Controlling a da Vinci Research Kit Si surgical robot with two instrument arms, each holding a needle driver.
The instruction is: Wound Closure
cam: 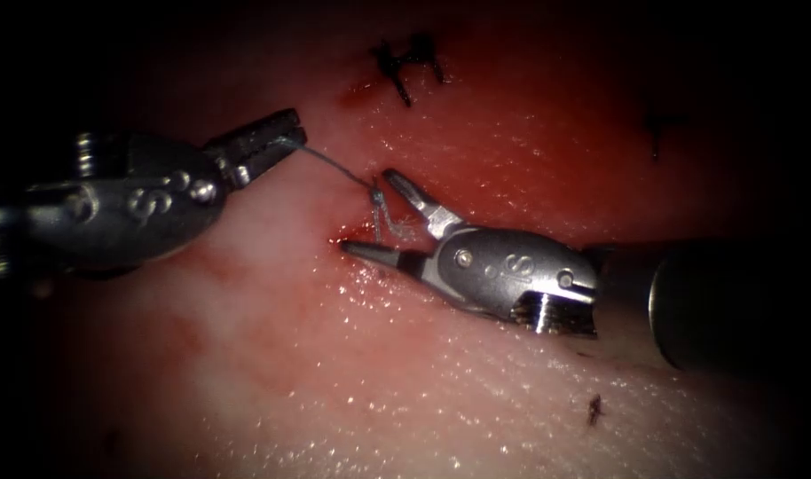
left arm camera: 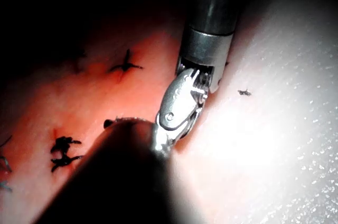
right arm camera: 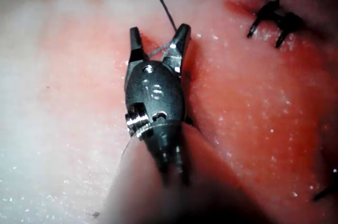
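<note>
1. The left arm's tool [cam: 277, 137] has its jaws clamped together on the thread [cam: 334, 168], gripping it right at the tips.
2. From that grip the thread runs taut, down and to the right, to a small bluish knot [cam: 376, 193] that sits on the tissue [cam: 352, 390] at the cut [cam: 345, 239].
3. A short loop of thread hangs from the knot down toward the wound edge, lying between the two jaws of the right arm's tool [cam: 370, 213].
4. The right arm's tool has its jaws spread wide apart and holds nothing; one jaw points up beside the knot, the other lies low with its tip touching the wet red fluid at the cut.
5. In the right wrist view the same open tool [right arm camera: 158, 36] straddles a pale strand, while the dark thread [right arm camera: 161, 2] rises away from between its tips.
6. In the left wrist view the right arm's tool [left arm camera: 182, 105] shows from behind, its tips hidden by the left arm's own dark body, so the jaws cannot be judged there.
7. Finished dark stitches [cam: 410, 66] lie farther along the cut, well apart from both tools; more of them [left arm camera: 64, 152] mark the tissue in the left wrist view.
8. I cannot make out the needle.
</note>
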